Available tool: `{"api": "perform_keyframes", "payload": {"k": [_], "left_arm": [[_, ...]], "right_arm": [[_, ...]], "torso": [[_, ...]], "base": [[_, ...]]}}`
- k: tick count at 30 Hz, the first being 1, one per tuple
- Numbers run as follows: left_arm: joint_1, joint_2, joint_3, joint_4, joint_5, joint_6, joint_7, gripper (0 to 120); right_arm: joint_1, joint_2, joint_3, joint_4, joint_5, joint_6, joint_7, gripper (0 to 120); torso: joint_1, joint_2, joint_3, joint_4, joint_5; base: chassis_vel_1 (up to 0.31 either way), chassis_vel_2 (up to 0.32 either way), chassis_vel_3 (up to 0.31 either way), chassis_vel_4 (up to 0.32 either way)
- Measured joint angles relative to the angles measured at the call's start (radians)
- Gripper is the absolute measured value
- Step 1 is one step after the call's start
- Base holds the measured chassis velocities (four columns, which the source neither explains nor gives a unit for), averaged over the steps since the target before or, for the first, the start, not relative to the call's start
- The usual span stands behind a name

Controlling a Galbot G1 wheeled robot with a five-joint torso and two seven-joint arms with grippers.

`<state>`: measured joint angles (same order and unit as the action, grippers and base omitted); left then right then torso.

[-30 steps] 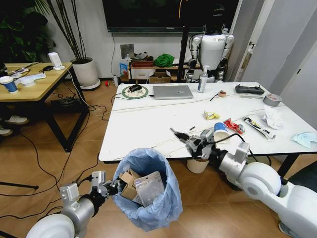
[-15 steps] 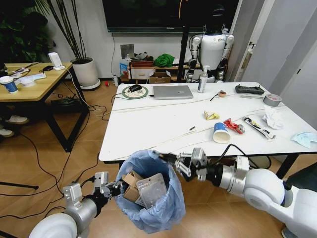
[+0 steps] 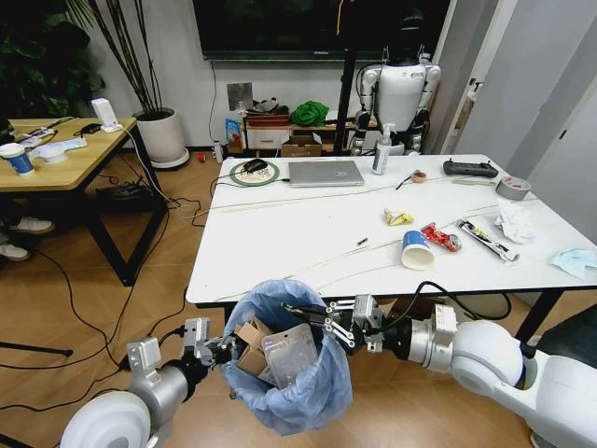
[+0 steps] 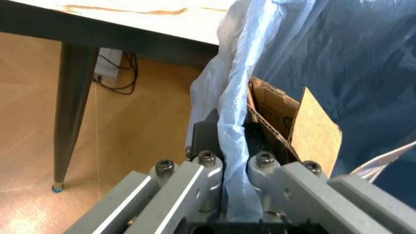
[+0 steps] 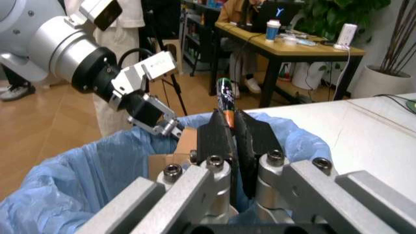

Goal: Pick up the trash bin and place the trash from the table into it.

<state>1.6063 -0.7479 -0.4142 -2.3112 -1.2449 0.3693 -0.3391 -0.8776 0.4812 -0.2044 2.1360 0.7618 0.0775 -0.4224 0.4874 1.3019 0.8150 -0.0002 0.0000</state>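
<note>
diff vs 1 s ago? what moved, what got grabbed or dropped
The right gripper swung off the table edge, down and left, to over the trash bin mouth, still shut on a thin dark wrapper. The left gripper stays clamped on the bin's bag rim. Cup, tissues and wrappers on the table are unmoved.

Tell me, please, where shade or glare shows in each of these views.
Head view: the table is evenly lit, no glare. Left wrist view: the trash bin liner's inside lies in deep shade by the left gripper pinching it. Right wrist view: the right gripper, clamping thin trash, looks dark against the bright room.
</note>
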Motion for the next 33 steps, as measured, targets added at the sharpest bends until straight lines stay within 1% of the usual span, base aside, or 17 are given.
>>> {"api": "perform_keyframes", "payload": {"k": [2,4,6,7,8,9,11,13,14,15,19,20,21,22,26,28,33], "left_arm": [[0.005,-0.001,0.005,-0.002,0.013,0.001,-0.003,0],[0.007,0.0,0.005,-0.008,0.015,0.001,-0.004,0],[0.009,0.0,0.002,-0.012,0.017,0.001,-0.006,0],[0.009,0.0,0.002,-0.012,0.017,0.001,-0.006,0],[0.01,0.0,0.0,-0.013,0.017,0.001,-0.007,0],[0.012,0.0,-0.001,-0.014,0.018,0.002,-0.009,0],[0.017,0.003,-0.004,-0.017,0.02,0.009,-0.017,0],[0.029,0.013,-0.01,-0.025,0.024,0.018,-0.031,0],[0.029,0.013,-0.01,-0.025,0.024,0.018,-0.031,0],[0.036,0.02,-0.013,-0.029,0.025,0.022,-0.038,0],[0.059,0.056,-0.025,-0.043,0.02,0.04,-0.07,0],[0.062,0.064,-0.028,-0.045,0.016,0.044,-0.081,0],[0.062,0.064,-0.028,-0.045,0.016,0.044,-0.081,0],[0.065,0.073,-0.03,-0.047,0.009,0.05,-0.093,0],[0.071,0.099,-0.036,-0.05,-0.008,0.054,-0.111,0],[0.07,0.101,-0.036,-0.049,-0.011,0.055,-0.115,0],[0.064,0.113,-0.033,-0.049,-0.027,0.078,-0.155,0]], "right_arm": [[-0.018,-0.006,0.018,-0.007,-0.015,0.007,-0.025,11],[-0.019,0.0,0.019,-0.013,-0.016,0.01,-0.029,19],[-0.02,0.005,0.019,-0.016,-0.016,0.01,-0.03,26],[-0.02,0.005,0.019,-0.016,-0.016,0.01,-0.03,26],[-0.021,0.006,0.019,-0.017,-0.018,0.01,-0.03,32],[-0.021,0.007,0.018,-0.018,-0.019,0.01,-0.03,33],[-0.021,0.01,0.019,-0.02,-0.017,0.011,-0.03,45],[-0.02,0.02,0.039,-0.023,0.002,0.01,-0.023,53],[-0.02,0.02,0.039,-0.023,0.002,0.01,-0.023,53],[-0.019,0.027,0.054,-0.026,0.015,0.01,-0.016,56],[-0.013,0.058,0.116,-0.051,0.059,0.002,0.025,74],[-0.014,0.068,0.134,-0.06,0.066,-0.002,0.038,78],[-0.014,0.068,0.134,-0.06,0.066,-0.002,0.038,78],[-0.018,0.078,0.154,-0.069,0.073,-0.005,0.052,84],[-0.039,0.113,0.213,-0.112,0.083,-0.013,0.105,98],[-0.042,0.121,0.219,-0.121,0.087,-0.014,0.119,99],[-0.049,0.162,0.22,-0.175,0.115,-0.026,0.247,100]], "torso": [[0.0,0.0,0.0,0.0,0.0],[0.0,0.0,0.0,0.0,0.0],[0.0,0.0,0.0,0.0001,0.0001],[0.0,0.0,0.0,0.0001,0.0001],[0.0,0.0,0.0,0.0001,0.0],[0.0,0.0,0.0,0.0001,0.0],[0.0,0.0,0.0,0.0,0.0],[0.0,0.0,0.0,0.0,0.0],[0.0,0.0,0.0,0.0,0.0],[0.0,0.0,0.0,0.0,-0.0001],[0.0,0.0,0.0,0.0002,0.0],[0.0,0.0,0.0,0.0001,-0.0001],[0.0,0.0,0.0,0.0001,-0.0001],[0.0,0.0,0.0,0.0002,-0.0002],[0.0,0.0,0.0,0.0,0.0],[0.0,0.0,0.0,0.0,0.0],[0.0,0.0,0.0,0.0002,0.0]], "base": [[0.0,0.0,0.0,0.0],[0.0,0.0,0.0,0.0],[0.0,0.0,0.0,0.0],[0.0,0.0,0.0,0.0],[0.0,0.0,0.0,0.0],[0.0,0.0,0.0,0.0],[0.0,0.0,0.0,0.0],[0.0,0.0,0.0,0.0],[0.0,0.0,0.0,0.0],[0.0,0.0,0.0,0.0],[0.0,0.0,0.0,0.0],[0.0,0.0,0.0,0.0],[0.0,0.0,0.0,0.0],[0.0,0.0,0.0,0.0],[0.0,0.0,0.0,0.0],[0.0,0.0,0.0,0.0],[0.0,0.0,0.0,0.0]]}}
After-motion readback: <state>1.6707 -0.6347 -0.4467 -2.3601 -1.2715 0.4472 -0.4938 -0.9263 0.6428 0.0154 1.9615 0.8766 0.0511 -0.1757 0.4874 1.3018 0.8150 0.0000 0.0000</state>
